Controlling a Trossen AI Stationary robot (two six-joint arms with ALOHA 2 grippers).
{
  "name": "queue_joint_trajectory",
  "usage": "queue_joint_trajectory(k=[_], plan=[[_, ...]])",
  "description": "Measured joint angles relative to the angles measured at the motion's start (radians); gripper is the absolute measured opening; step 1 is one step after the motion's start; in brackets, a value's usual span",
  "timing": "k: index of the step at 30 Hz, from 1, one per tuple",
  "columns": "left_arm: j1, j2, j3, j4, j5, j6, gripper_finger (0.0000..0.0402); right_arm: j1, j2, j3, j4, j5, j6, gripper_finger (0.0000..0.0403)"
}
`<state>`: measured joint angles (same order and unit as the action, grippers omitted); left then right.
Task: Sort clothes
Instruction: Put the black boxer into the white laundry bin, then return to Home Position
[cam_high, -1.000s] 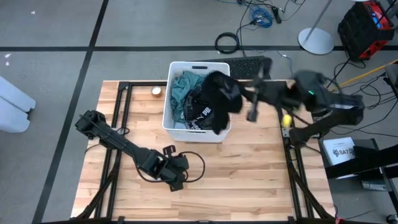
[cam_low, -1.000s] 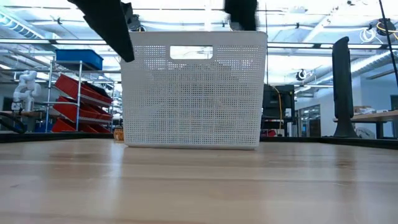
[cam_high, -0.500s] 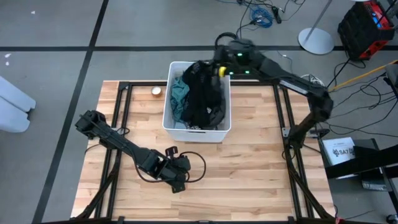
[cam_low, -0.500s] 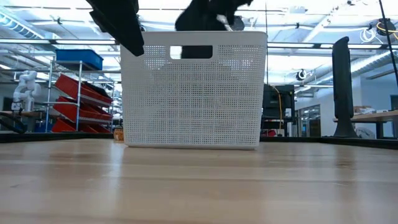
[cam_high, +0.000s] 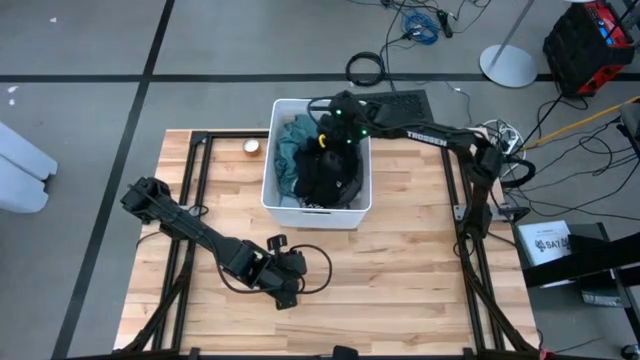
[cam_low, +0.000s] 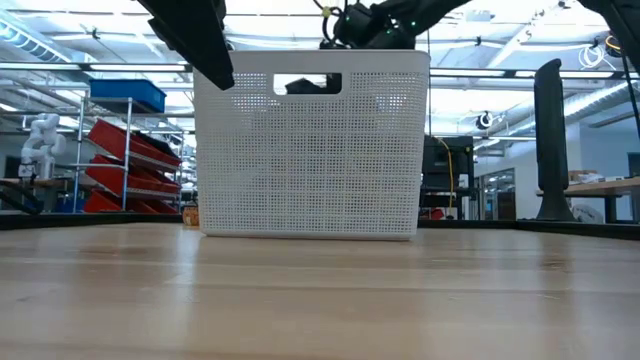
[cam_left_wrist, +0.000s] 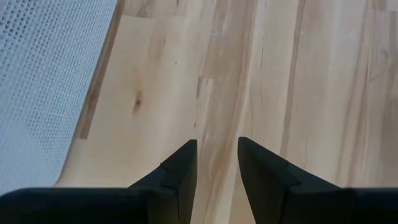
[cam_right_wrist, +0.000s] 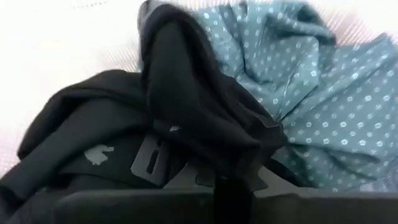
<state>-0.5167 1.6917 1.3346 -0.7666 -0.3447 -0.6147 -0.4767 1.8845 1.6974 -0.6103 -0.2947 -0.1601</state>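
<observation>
A white perforated bin (cam_high: 315, 214) stands at the far middle of the wooden table. Inside it, a teal dotted garment (cam_high: 290, 145) lies on the left and a black garment with a white print (cam_high: 328, 178) on the right. My right gripper (cam_high: 327, 137) hangs over the bin's far part, shut on the black garment (cam_right_wrist: 124, 112). The low view shows it just above the bin's rim (cam_low: 365, 25). My left gripper (cam_high: 285, 291) waits open above bare wood near the table's front, with nothing between its fingers (cam_left_wrist: 216, 155). My right gripper holds a bunched fold of the black garment (cam_right_wrist: 214, 140) and comes slanting down from the bin's far right. The cloth drapes over the fingers and hides their tips. Below the hold, the garment lies slack on the other clothes in the bin.
A small round object (cam_high: 252, 147) lies on the table left of the bin. A dark keyboard (cam_high: 395, 102) sits just beyond the far edge. A black cable (cam_high: 312, 262) loops beside my left gripper. Bare wood stretches in front of the bin and to its right.
My right gripper has swung from right of the bin round its far side toward the table's left, turning as it went, and has come down over the bin. The black garment hung above the bin's right side and has now sunk into the bin.
</observation>
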Motion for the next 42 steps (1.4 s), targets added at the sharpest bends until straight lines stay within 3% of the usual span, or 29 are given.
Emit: queue_joint_trajectory(k=[8, 14, 20, 25, 27, 33, 42], plan=[[0.0, 0.0, 0.0, 0.0, -0.057, 0.001, 0.0125, 0.001, -0.044, 0.017, -0.016, 0.014, -0.032, 0.0066], [0.0, 0.0, 0.0, 0.001, -0.058, -0.006, 0.0125, 0.001, -0.105, 0.106, -0.088, 0.084, 0.011, 0.0142], [0.0, 0.0, 0.0, 0.002, -0.077, -0.008, 0.0125, 0.0, -0.111, 0.256, -0.264, 0.087, -0.014, 0.0192], [0.0, 0.0, 0.0, 0.028, -0.077, -0.006, 0.0125, 0.001, -0.133, 0.373, -0.372, 0.074, -0.037, 0.0205], [0.0, 0.0, 0.0, 0.058, -0.077, 0.013, 0.0125, 0.001, -0.163, 0.389, -0.395, 0.022, -0.039, 0.0204], [0.0, 0.0, 0.001, 0.214, -0.076, 0.134, 0.0125, 0.009, -0.269, 0.388, -0.509, -0.097, -0.046, 0.02], [0.0, 0.0, 0.002, 0.384, -0.078, 0.265, 0.0125, 0.085, -0.484, 0.264, -0.63, -0.103, -0.063, 0.0199]])
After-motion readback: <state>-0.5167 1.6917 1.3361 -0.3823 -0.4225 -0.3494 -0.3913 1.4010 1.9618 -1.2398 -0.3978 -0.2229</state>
